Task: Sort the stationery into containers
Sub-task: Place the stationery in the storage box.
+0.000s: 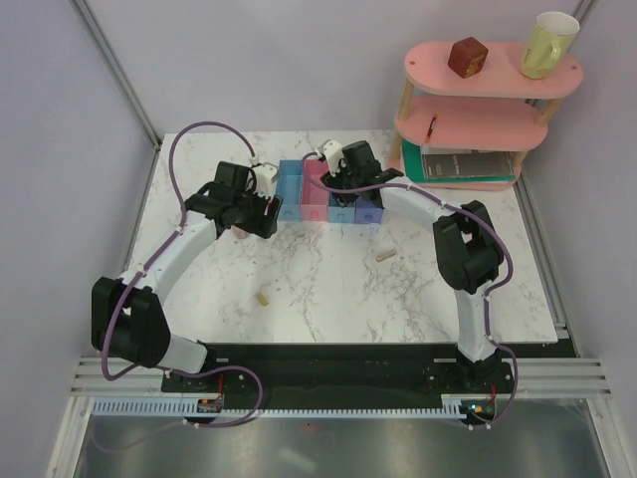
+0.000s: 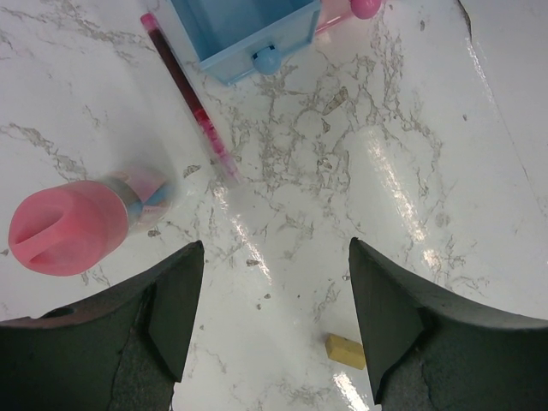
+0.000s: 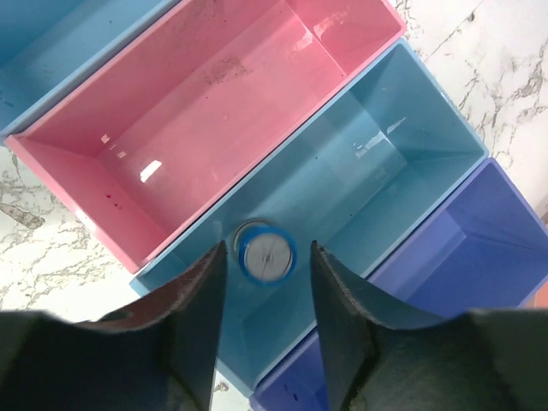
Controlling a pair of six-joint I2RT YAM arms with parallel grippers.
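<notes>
Hovering over the row of containers, the right gripper stands partly open above the second light-blue bin, which is between the pink bin and the purple-blue bin. The tiny blue cylinder sits upright between its fingers at the bin's near end. A slim gap shows on each side, so neither finger appears to touch it.

The left gripper is spread wide over the marble table, with nothing between its fingers. The pink cylinder lies to its left. The red pen runs past the first light-blue bin, and a beige piece lies near the other finger.
</notes>
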